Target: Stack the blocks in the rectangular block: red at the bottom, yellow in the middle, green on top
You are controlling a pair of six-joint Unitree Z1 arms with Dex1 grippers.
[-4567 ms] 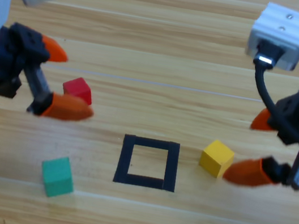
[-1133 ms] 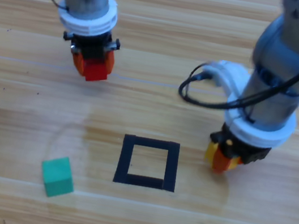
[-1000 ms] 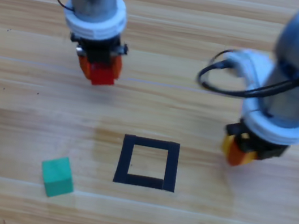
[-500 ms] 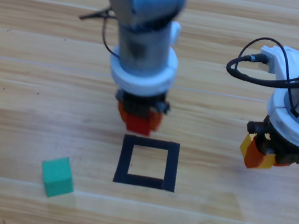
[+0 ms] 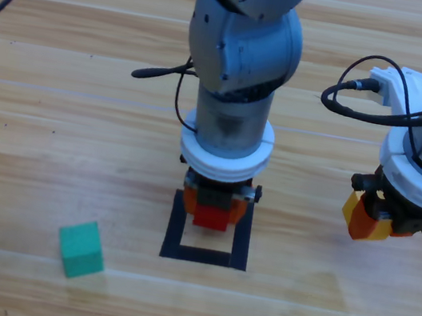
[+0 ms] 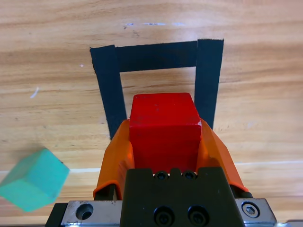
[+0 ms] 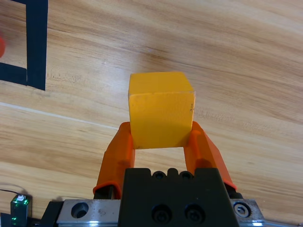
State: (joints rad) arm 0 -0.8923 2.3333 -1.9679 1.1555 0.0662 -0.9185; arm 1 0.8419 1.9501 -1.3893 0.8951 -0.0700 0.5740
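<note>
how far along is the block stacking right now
Nothing is stacked yet. Both pickups look done: the left claw grips the red cube over the black tape square, and the right claw holds the yellow cube off to the square's right. Left to do: set red down inside the square, put yellow on it, then fetch the green cube, untouched on the table left of the square.

1. I think I work in a robot lab or a test room, not in a home.
2. My table [image 5: 35, 96] is plain wooden planks.
3. A square of black tape [image 5: 175, 225] is stuck on the wood as a mark.
4. The things are only plain coloured cubes, like the green cube [image 5: 81, 248].
5. Loose black cables [image 5: 365, 111] hang on my arms.
</note>
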